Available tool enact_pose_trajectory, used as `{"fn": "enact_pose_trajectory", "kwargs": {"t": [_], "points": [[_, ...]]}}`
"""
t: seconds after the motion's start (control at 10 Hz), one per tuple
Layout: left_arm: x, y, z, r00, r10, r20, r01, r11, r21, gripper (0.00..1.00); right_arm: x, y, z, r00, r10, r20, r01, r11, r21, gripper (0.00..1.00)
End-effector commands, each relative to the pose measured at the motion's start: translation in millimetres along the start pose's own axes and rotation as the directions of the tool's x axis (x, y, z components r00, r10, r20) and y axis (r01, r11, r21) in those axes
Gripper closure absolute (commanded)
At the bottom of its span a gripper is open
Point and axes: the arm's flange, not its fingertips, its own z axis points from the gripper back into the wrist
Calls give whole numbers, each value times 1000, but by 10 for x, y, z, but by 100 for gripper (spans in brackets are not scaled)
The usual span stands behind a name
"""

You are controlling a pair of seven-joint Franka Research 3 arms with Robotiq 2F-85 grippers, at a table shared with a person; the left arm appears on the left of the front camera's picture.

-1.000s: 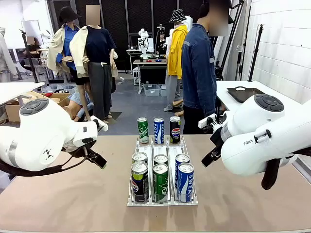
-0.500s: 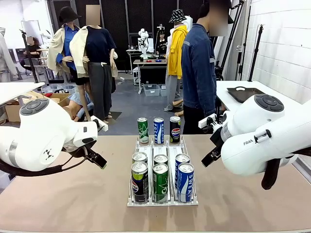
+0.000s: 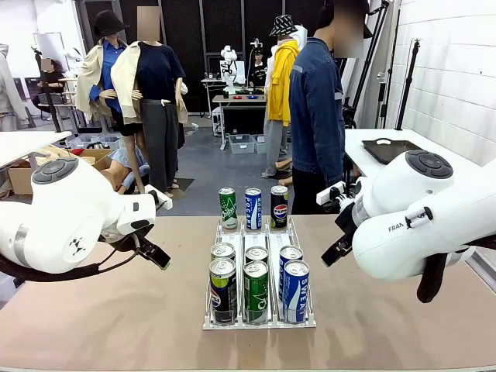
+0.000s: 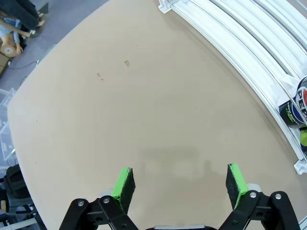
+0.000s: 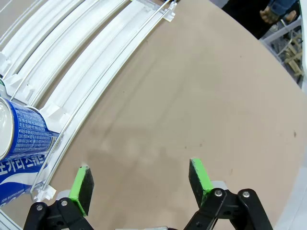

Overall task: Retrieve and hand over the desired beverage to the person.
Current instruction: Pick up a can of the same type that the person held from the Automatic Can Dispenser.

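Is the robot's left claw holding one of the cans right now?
No, the left gripper is open, with bare table between its green pads.

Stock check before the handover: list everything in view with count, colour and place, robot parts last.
beverage cans: nine; green, blue and dark Pepsi; three rows of three in the rack
rack: one; clear white, three lanes; middle of the table
table: one; tan; between robot and person
tray: one; black; on the white side table at far right
person: one; blue denim jacket; far side of the table
left end effector: one; black, green pads; open over bare table
right end effector: one; black, green pads; open beside the rack
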Motion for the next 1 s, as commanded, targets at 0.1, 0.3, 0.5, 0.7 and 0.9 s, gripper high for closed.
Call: {"fn": "enact_pose_trajectory", "kwargs": {"t": [0.1, 0.3, 0.5, 0.7, 0.9], "points": [[105, 85, 41, 1000, 15, 0, -15, 1000, -7, 0, 78, -102, 68, 1000, -11, -16, 10, 1000, -27, 0], [210, 149, 102, 999, 50, -9, -50, 998, -43, 0, 129, -199, 155, 1000, -10, -22, 10, 1000, 0, 0], [413, 259, 225, 995, 87, -54, -91, 992, -84, 0, 230, -292, 323, 999, -31, -16, 32, 998, 63, 0], [594, 432, 470, 989, 115, -91, -130, 975, -181, 0, 360, -432, 581, 996, -91, -15, 92, 987, 132, 0], [710, 639, 814, 984, 130, -120, -157, 955, -252, 0, 436, -620, 939, 990, -137, -10, 137, 970, 199, 0]]}}
